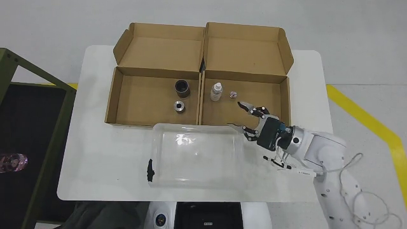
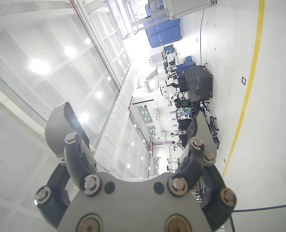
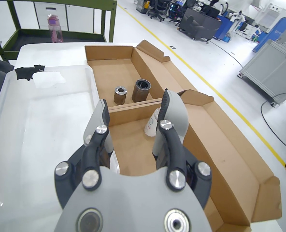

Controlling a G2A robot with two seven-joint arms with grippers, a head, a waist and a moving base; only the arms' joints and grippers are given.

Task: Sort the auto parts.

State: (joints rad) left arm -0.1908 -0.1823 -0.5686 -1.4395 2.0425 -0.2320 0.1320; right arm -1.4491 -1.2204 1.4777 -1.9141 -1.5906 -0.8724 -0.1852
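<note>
At the left edge of the top view, a green cart [image 1: 25, 95] is standing beside the white counter [image 1: 89, 165]. Two open cardboard boxes are sitting side by side on the counter, with their flaps raised toward the upper part of the frame.

In the left box [image 1: 121, 102], left of centre, a dark cylinder [image 1: 182, 88] is standing upright. A shorter metal cylinder [image 1: 179, 106] is standing just below it in the frame, apart from it. From above I am reading both as plain rounds. My right wrist view is showing more: a ribbed bore in the dark one and slots cut across the top of the short one.

A clear plastic bin [image 1: 159, 165] is lying across the lower centre, with its far rim just beside the boxes' near walls.

In the right box [image 1: 286, 95], a white bottle [image 1: 217, 91] is standing near the wall shared with the left box. A small pale piece [image 1: 233, 93] is lying just right of it. In the right wrist view one of my fingers is covering part of the bottle.

Right of centre in the top view, my right fingers [image 1: 251, 109] are hanging over the right box's near wall, by the bin's right corner. They are spread apart and gripping nothing.

The left wrist view is showing my left fingers [image 2: 58, 121] spread wide with nothing between them. They are pointing at ceiling lights and the room, away from the counter.

A yellow floor line [image 1: 362, 114] is running along the right edge of the top view.
</note>
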